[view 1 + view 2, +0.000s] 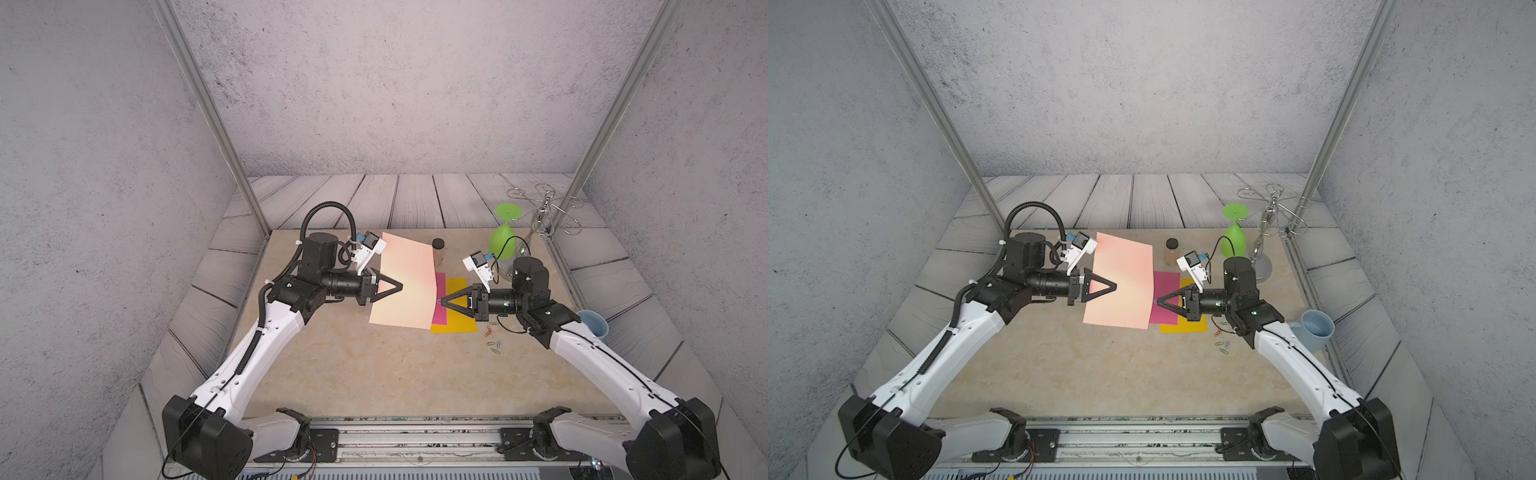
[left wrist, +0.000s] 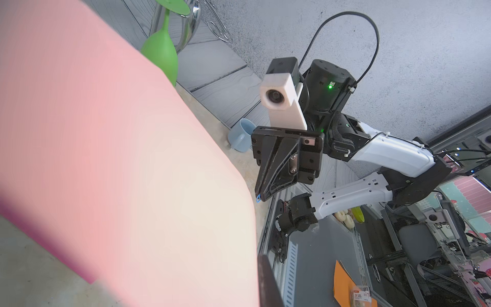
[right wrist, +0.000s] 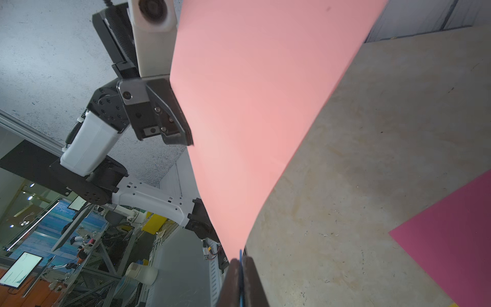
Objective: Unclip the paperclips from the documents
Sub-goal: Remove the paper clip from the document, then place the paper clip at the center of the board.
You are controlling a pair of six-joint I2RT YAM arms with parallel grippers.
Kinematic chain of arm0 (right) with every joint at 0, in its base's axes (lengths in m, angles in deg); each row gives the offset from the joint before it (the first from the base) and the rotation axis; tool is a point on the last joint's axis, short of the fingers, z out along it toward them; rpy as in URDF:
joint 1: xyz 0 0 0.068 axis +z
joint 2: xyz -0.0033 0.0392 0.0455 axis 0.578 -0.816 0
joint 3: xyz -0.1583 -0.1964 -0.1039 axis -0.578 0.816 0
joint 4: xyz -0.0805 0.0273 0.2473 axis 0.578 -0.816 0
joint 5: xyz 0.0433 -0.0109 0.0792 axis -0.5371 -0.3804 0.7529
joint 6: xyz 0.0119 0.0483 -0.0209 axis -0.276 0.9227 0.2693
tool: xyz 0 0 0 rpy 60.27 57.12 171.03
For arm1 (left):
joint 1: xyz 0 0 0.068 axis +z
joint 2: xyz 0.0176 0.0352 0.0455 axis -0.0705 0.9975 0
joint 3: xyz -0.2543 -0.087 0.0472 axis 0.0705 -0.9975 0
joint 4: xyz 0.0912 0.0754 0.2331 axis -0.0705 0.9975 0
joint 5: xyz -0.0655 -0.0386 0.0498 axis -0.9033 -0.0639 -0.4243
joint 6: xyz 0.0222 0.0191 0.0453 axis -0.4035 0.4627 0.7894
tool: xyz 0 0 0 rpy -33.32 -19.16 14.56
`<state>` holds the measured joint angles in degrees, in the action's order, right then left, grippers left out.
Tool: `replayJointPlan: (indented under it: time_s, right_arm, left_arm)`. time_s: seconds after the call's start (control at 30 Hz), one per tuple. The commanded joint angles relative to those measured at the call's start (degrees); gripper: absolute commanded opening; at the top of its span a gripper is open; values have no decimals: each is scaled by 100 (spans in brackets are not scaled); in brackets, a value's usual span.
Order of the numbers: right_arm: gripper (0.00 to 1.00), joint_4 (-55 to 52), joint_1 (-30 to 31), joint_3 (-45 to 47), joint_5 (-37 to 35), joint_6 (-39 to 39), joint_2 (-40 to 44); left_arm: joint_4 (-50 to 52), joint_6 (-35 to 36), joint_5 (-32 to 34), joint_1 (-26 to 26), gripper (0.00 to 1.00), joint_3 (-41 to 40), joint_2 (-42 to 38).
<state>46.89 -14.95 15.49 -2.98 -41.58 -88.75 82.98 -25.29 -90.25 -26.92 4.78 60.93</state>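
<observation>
We are seeing a thin, smooth salmon pink sheet [image 1: 409, 286], a plain rectangle, bowing softly and hanging clear of the worktop [image 1: 353, 374], which is showing a beige marbled stone finish. The left claw [image 1: 401, 286] is clenching the sheet's left edge, its black triangular fingers pressing flat on the paper. The right claw [image 1: 443, 301] is pinching a tiny bent-wire blue paperclip [image 3: 240, 265] at the sheet's right edge, toward the near corner. In the right wrist view the clip is showing as a blue sliver between the closed fingers, touching the paper. We are not able to tell whether it is gripping the paper.

Underneath, a magenta sheet [image 1: 438, 318] and a yellow sheet [image 1: 455, 326] are lying flat and overlapping on the worktop, and the raised sheet and right claw are partly hiding them. Loose paperclips [image 1: 492, 338], orange, green and silvery, are lying scattered just near-right of the yellow sheet, beside the right arm.

A small dark-lidded jar [image 1: 438, 251] is standing by the raised sheet's far right corner. An upturned green goblet [image 1: 504, 239] and a chrome wire rack [image 1: 546, 212] are standing far right. A pale blue mug [image 1: 594, 324] is sitting at the right edge, behind the right forearm.

Both arms are reaching in from the near rail with elbows out and wrists level, so the claws are pointing at each other across the sheet.
</observation>
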Motion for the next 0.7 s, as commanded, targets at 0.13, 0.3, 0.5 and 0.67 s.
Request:
replayJointPlan:
  time_s: [0.13, 0.3, 0.5, 0.67]
  right_arm:
    - [6, -1034, -379, 151, -896, -475, 357]
    - [6, -1229, -1025, 801, -1833, -36, 267]
    - [6, -1666, -1578, 1245, -2801, 148, -10]
    - [5, -1625, -1936, 1523, -3060, 344, -490]
  left_arm:
    - [121, 182, 150, 63, 0, 88, -105]
    - [204, 269, 330, 64, 0, 49, -54]
    - [321, 400, 518, 82, 0, -39, 39]
    - [333, 420, 551, 90, 0, -83, 84]
